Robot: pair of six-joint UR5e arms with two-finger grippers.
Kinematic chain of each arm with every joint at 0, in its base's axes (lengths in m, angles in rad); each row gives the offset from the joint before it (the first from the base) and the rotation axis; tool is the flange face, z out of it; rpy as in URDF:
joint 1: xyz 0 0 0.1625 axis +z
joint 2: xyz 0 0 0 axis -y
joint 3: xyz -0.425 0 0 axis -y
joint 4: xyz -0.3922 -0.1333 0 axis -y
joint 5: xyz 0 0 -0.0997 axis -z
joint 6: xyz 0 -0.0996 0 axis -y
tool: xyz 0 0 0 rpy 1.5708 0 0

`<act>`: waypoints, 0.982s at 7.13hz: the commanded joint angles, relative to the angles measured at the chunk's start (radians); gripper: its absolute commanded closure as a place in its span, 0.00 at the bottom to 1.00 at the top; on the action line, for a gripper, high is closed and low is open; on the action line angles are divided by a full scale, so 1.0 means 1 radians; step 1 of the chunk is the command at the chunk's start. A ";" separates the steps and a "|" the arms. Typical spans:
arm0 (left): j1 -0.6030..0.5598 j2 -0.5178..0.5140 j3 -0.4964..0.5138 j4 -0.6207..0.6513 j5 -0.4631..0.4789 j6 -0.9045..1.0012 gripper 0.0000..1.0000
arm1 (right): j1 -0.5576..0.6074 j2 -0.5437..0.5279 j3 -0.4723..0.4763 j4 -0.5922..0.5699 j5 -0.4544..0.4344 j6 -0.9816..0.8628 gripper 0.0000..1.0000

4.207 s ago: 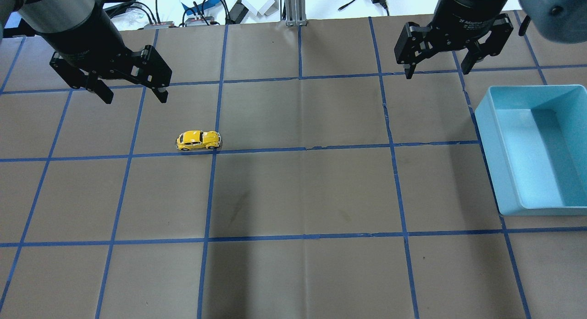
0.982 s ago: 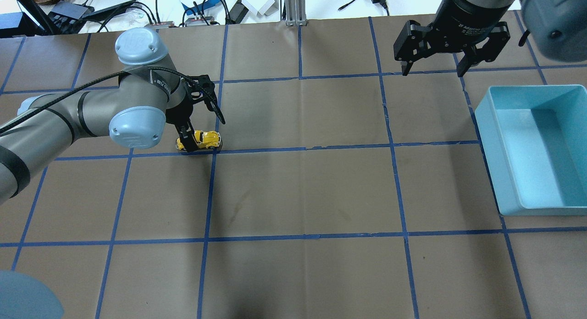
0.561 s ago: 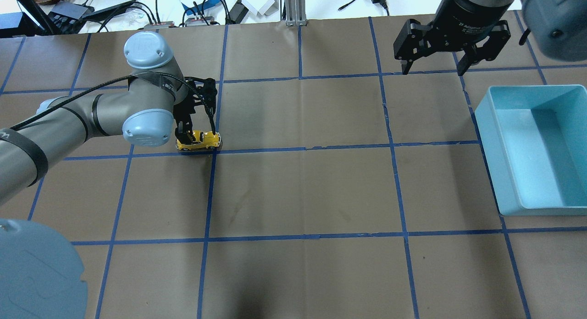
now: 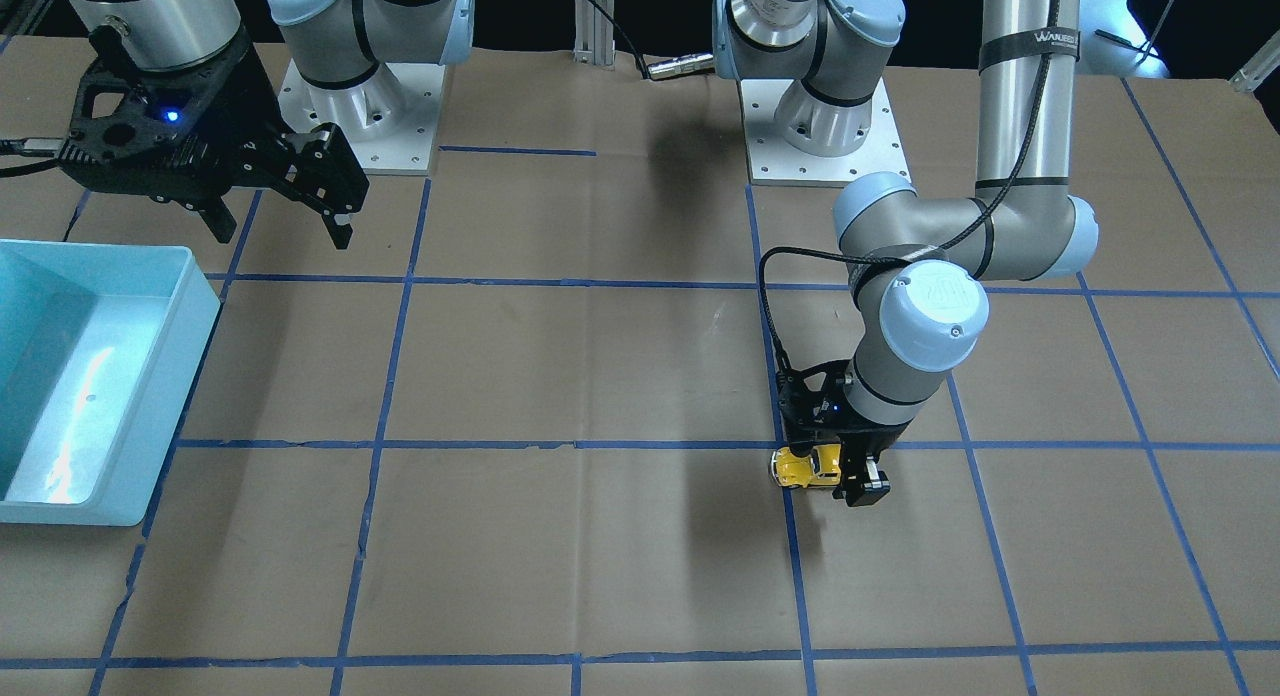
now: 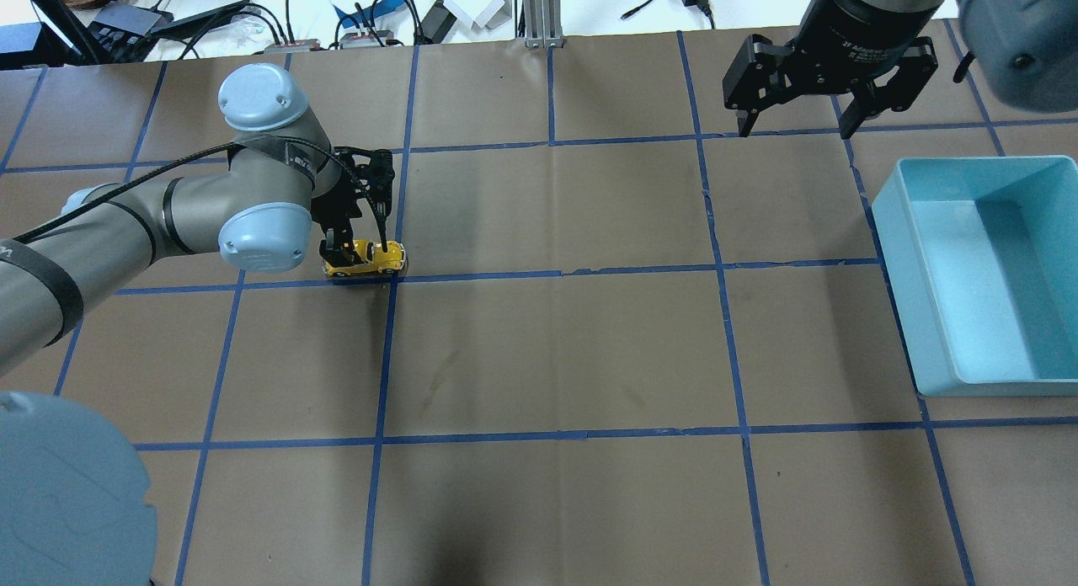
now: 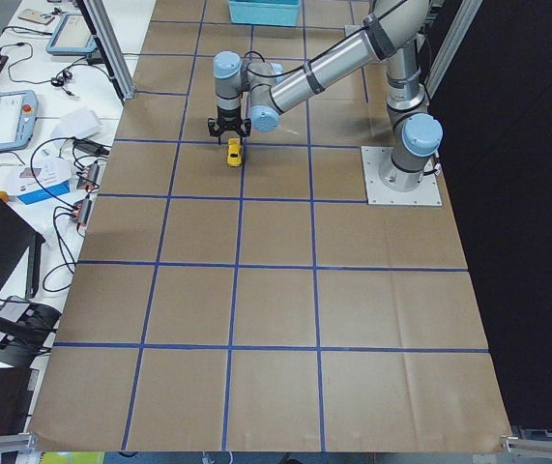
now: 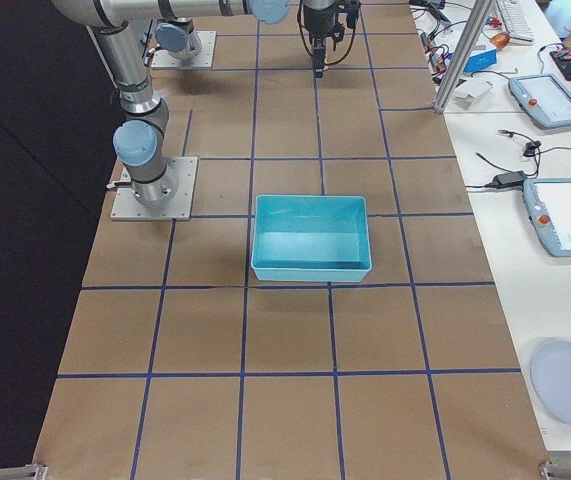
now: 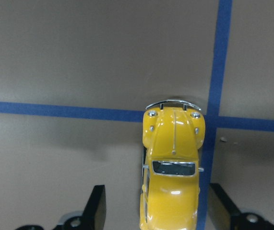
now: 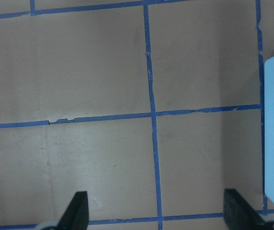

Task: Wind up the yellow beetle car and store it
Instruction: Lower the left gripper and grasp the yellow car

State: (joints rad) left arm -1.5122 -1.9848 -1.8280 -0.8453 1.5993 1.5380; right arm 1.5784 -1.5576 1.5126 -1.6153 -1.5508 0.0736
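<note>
Car stands wheels-down on the worktop at a tape crossing. Left claw is spread, straddling the car's flanks without contact, evidently positioned to clamp it for winding. Right claw is spread and empty near the bin, presumably on standby.

Glossy yellow beetle car; light-blue bin; plain brown table; blue tape grid.
</note>
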 commanded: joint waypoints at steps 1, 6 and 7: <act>0.007 -0.002 -0.010 0.000 -0.004 -0.007 0.31 | 0.000 -0.001 0.001 0.000 0.000 0.000 0.00; 0.007 -0.020 -0.007 0.000 -0.035 -0.012 0.58 | 0.000 0.001 -0.002 0.000 0.000 0.000 0.00; 0.007 -0.020 -0.008 0.000 -0.032 -0.012 0.62 | 0.000 0.001 -0.002 0.000 0.000 0.000 0.00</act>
State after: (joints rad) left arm -1.5049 -2.0043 -1.8362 -0.8453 1.5671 1.5260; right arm 1.5784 -1.5571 1.5111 -1.6153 -1.5509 0.0736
